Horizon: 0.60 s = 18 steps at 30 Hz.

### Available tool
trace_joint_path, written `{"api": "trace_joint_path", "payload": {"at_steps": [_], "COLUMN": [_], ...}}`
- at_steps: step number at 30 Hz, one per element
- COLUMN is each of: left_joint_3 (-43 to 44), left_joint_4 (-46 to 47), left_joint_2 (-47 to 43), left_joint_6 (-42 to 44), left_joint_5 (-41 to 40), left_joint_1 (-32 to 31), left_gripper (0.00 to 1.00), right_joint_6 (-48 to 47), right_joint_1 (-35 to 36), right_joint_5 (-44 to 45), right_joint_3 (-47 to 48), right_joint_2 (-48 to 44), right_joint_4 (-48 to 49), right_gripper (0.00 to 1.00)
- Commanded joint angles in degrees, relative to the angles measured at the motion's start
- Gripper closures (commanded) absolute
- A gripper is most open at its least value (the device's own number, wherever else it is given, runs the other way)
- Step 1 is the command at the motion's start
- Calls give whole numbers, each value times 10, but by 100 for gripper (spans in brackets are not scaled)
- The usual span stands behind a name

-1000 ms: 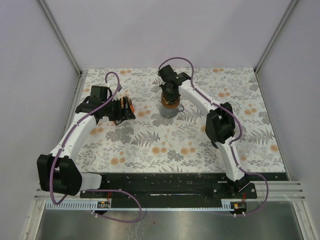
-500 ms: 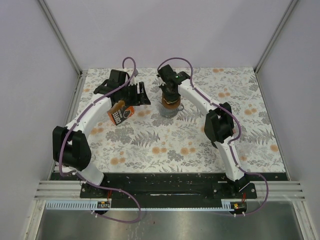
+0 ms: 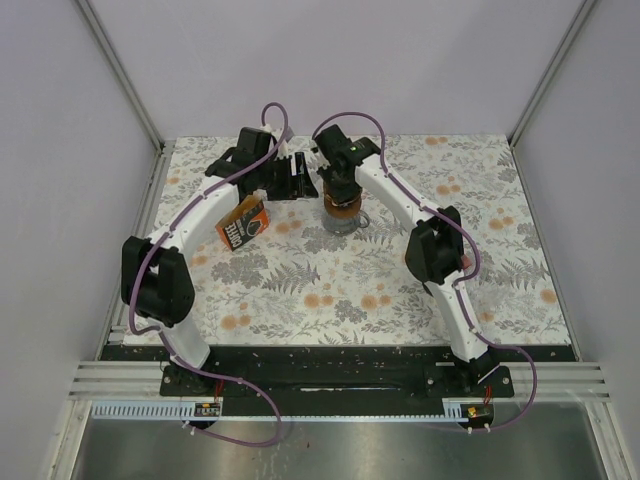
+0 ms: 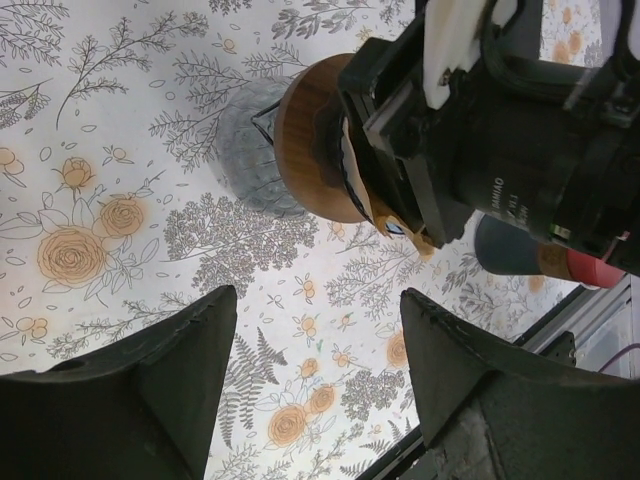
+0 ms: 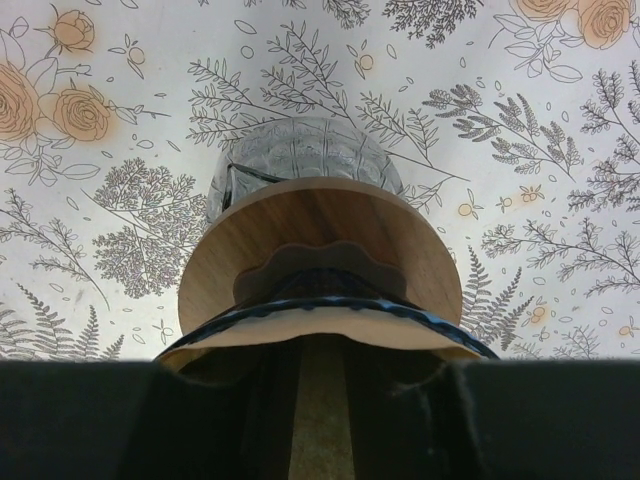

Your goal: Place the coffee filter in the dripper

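Starting nearest the bases: an orange packet [image 3: 243, 222] stands at a tilt, well left of the dripper [image 5: 318, 245]. Right gripper [image 3: 339, 187] sits directly above the dripper, fingers parted inside something tan, apparently the coffee filter [image 5: 320, 425]. The filter hangs at the dripper's mouth, long axis pointing down into it. Left gripper [image 4: 318, 300], spread and empty, hovers just left of the dripper. Judgement: the right arm makes the release.

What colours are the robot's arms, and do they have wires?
Both the left arm and right arm have white tube-like links joined by chunky black joints. A thin purple cable loops along each. The left pincer has broad matte black fingers.
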Motion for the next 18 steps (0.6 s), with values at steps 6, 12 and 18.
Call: {"api": "trace_joint_path", "payload": {"at_steps": [6,12,18], "left_joint_3": [36,46,61], "left_joint_4": [30,31,31], "left_joint_2": [15,25,39], "left_joint_6": [-10,-10,-6], "left_joint_5": [-19,-23,-33], "left_joint_1": [-4,-10,-17], "left_gripper": [30,30,30], "right_joint_6": [-24,-29,-31], "right_joint_1": [-6,-6,-9], "right_joint_5": [8,13,24], "right_joint_3": [53,67,66], "right_joint_2": [25,20,6], "right_joint_4": [-28,-34,-34], "right_gripper": [62,56,56]}}
